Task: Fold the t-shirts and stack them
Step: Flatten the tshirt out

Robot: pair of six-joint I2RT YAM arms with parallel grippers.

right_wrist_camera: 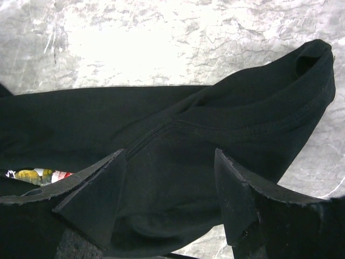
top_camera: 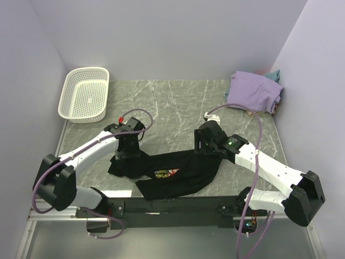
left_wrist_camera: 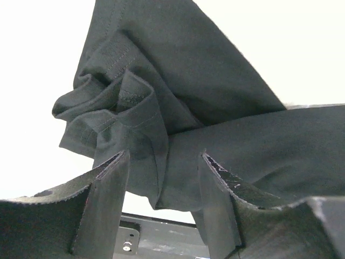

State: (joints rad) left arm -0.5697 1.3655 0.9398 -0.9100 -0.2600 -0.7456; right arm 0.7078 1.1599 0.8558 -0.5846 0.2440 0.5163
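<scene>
The black t-shirt (top_camera: 186, 171) lies crumpled at the near edge of the table (top_camera: 172, 105), between both arms. The left gripper (top_camera: 127, 145) stands spread around a bunched sleeve, pinching nothing as far as the close view shows. The right gripper (top_camera: 206, 141) hangs spread over the other end. Closing on stacked layers could drag the shirt into a crooked fold or off the edge. The lavender t-shirt (top_camera: 254, 93) and the teal t-shirt (top_camera: 275, 75) wait far right. The white basket (top_camera: 86, 69) holds nothing visible.
</scene>
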